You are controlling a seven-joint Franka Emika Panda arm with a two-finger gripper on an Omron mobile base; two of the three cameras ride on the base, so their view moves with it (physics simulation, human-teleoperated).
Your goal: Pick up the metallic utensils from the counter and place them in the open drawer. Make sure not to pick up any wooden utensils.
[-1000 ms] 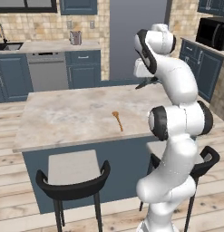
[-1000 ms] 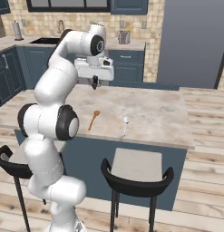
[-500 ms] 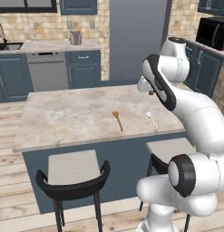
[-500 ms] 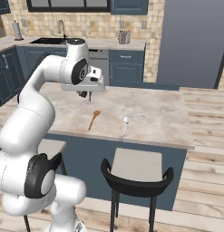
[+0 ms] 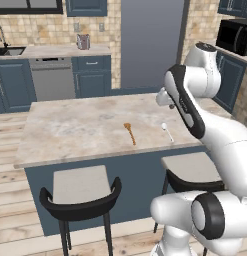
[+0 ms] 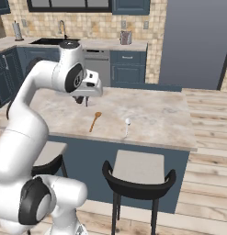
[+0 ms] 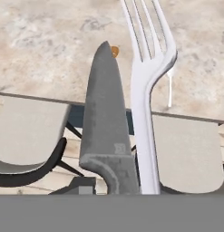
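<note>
**Knife and fork in the grip, over the counter**

You hold a grey broad-bladed knife [image 7: 105, 122] and a silvery fork [image 7: 145, 86] side by side in narrowly set jaws of the gripper [image 6: 82, 100], above the beige marbled counter [image 6: 156, 114]. On it lie the wooden spoon [image 6: 95, 121] and, beside that, a thin silvery spoon [image 6: 127, 125].

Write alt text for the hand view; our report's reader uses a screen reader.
A grey knife and a silver fork rise side by side from the gripper at the bottom edge, pointing over the marbled counter. Beyond the counter edge sit two grey stools, and a thin silvery spoon lies on the counter.
</note>
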